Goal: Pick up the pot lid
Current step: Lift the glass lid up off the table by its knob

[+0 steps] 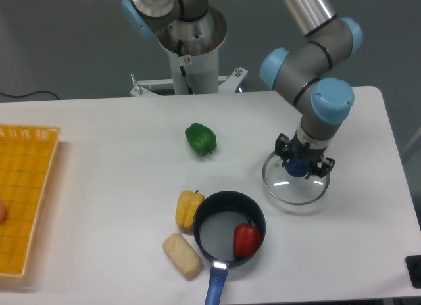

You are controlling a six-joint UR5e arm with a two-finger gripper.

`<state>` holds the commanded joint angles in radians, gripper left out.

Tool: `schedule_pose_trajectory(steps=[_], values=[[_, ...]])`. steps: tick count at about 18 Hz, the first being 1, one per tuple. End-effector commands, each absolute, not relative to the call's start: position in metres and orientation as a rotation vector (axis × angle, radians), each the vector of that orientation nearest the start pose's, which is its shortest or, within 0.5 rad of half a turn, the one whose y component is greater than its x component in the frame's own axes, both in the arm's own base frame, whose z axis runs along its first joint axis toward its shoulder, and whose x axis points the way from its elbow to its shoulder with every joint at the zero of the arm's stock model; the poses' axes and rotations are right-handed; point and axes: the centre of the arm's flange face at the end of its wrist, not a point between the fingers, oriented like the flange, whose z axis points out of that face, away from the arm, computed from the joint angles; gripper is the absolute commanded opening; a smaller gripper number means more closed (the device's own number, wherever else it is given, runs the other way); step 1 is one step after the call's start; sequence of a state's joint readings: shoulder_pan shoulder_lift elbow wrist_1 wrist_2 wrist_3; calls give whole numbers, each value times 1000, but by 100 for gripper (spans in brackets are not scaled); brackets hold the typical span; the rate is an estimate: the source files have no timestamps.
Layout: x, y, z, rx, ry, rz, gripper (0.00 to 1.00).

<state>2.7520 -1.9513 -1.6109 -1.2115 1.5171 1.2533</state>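
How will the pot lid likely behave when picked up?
Likely stiff: the lid looks like a clear, glassy disc with a firm round rim. Probably fragile if knocked, for the same reason. It may tilt or swivel, since the gripper holds it only at the small blue knob, with the wide disc spreading out around it.
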Motion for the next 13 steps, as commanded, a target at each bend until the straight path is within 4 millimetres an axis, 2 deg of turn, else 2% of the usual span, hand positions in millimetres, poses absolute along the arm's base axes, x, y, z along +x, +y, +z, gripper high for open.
schedule_pose_trajectory(steps=[9,13], values=[[-502,366,343,-3165,144,-201,37],[-495,376,352,-3170,179,-190,36]])
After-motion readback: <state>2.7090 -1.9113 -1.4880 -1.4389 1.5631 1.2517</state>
